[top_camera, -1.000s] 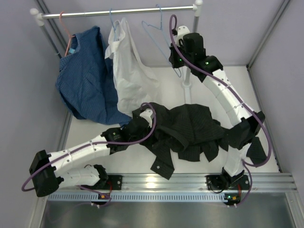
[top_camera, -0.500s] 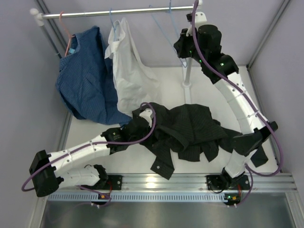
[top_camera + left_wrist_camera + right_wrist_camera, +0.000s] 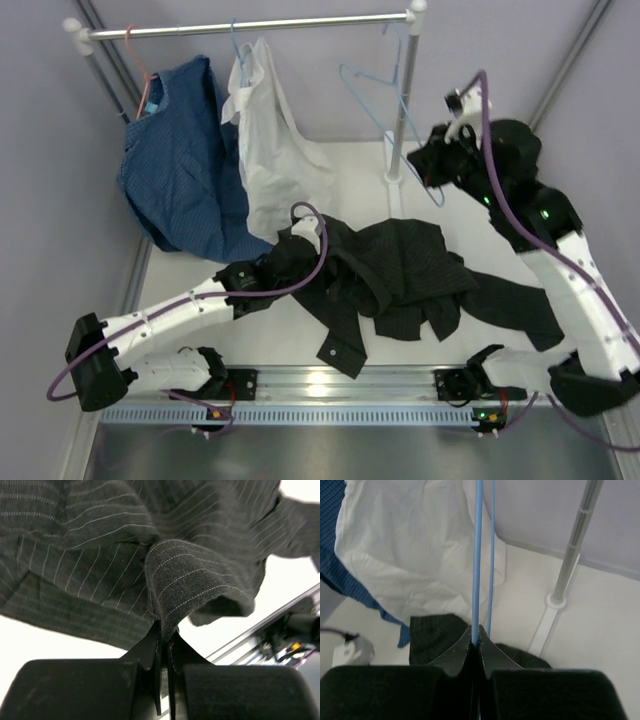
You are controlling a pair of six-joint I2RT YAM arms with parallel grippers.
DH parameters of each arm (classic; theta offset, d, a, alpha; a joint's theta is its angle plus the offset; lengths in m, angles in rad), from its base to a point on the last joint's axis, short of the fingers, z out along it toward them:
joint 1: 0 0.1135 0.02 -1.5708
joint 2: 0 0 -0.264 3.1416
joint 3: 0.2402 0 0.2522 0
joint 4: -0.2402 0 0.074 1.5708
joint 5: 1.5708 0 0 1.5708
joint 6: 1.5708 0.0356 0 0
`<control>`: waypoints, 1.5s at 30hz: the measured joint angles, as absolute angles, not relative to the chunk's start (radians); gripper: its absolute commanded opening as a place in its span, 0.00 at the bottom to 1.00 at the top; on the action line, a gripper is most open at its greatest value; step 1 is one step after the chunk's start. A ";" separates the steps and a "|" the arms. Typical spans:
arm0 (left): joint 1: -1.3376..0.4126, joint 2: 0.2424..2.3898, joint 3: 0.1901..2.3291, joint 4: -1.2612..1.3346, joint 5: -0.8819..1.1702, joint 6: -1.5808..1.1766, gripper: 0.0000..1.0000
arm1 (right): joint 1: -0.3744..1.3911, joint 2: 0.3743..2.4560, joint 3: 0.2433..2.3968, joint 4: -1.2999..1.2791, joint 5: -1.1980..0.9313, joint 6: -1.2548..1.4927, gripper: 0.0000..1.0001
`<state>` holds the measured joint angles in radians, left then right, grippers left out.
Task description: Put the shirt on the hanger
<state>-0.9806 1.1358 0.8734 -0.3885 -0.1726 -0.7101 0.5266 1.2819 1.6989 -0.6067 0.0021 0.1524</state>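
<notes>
A black pinstriped shirt (image 3: 400, 275) lies crumpled on the white table (image 3: 350, 170) between two robot arms. Its sleeves and cuffs spill toward the near edge.

The left gripper (image 3: 162, 635) sits at the left side of the heap. Its jaws are pressed together with a fold of the shirt's cloth pinched between them. The fold rises from the fingertips like a small tent. This is probably meant to lift an edge of the garment so the hanger can be fed inside.

The right gripper (image 3: 475, 637) is raised beside the upright post (image 3: 403, 100) of a clothes rack, well apart from the shirt. Its jaws are closed hard on one thin wire of the light-blue hanger (image 3: 476, 555), and a second wire of the frame runs just beside the gripped one. The hanger slants from the gripper up toward the rail (image 3: 250, 25). Whether its hook rests on the rail cannot be told. Gripping the bare wire likely lets this arm carry the hanger down to the shirt.

Further left on the rail hang a white shirt (image 3: 270, 150) and a blue shirt (image 3: 175, 170), neither touched by either arm.
</notes>
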 measured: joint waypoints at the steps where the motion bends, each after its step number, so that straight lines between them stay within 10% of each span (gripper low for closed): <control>1: -0.977 1.143 0.892 -0.389 -0.178 -0.710 0.00 | 0.526 1.202 1.634 -0.633 -0.008 0.151 0.00; 13: -0.820 1.342 1.102 -0.398 -0.149 -0.708 0.00 | 0.525 0.403 1.295 -1.039 -0.222 0.194 0.00; 45: -0.786 1.442 1.174 -0.421 0.031 -0.592 0.00 | 0.501 0.404 1.077 -1.257 -0.259 0.211 0.00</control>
